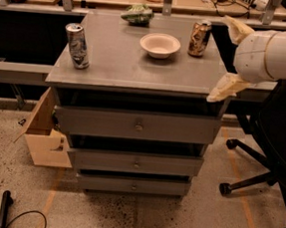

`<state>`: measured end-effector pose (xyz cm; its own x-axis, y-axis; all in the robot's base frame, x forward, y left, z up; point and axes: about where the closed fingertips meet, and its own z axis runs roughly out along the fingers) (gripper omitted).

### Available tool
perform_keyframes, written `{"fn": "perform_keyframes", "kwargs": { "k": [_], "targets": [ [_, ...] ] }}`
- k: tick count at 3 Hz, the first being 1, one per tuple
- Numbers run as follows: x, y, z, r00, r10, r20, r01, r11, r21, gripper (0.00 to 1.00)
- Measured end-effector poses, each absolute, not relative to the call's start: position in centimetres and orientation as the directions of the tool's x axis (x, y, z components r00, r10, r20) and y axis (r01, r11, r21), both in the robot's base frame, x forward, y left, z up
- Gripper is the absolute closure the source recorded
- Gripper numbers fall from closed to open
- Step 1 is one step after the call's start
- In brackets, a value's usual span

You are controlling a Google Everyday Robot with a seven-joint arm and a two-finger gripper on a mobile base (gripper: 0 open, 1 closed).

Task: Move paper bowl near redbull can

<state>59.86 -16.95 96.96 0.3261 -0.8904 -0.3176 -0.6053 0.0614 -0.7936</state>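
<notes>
Bowl (pixel 160 45) sits back-center on counter (pixel 136 71). Redbull can (pixel 77 45) stands near left edge. Gripper (pixel 220 58) at right edge, fingers spread, holding nothing.

End effector (pixel 221 58) at right, fingers apart

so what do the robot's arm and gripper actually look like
The arm is smooth white, a fat rounded cylinder with a thin seam around it. The gripper, at the right side of the view by the corner of the cabinet, has two cream-yellow fingers that taper to blunt points. No cables, markings or labels show on it.
</notes>
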Motion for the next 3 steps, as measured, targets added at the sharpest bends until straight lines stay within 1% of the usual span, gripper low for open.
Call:
{"fn": "perform_keyframes", "kwargs": {
  "k": [1, 2, 3],
  "targets": [
    [64.3, -14.9, 97.5, 0.36, -0.909, -0.212, -0.487, 0.01, -0.873, 0.0],
    [66.2, -13.6, 99.4, 0.375, -0.914, -0.154, -0.4, -0.01, -0.916, 0.0],
    [66.1, -13.8, 99.4, 0.372, -0.915, -0.157, -0.4, -0.006, -0.916, 0.0]
  ]
}}
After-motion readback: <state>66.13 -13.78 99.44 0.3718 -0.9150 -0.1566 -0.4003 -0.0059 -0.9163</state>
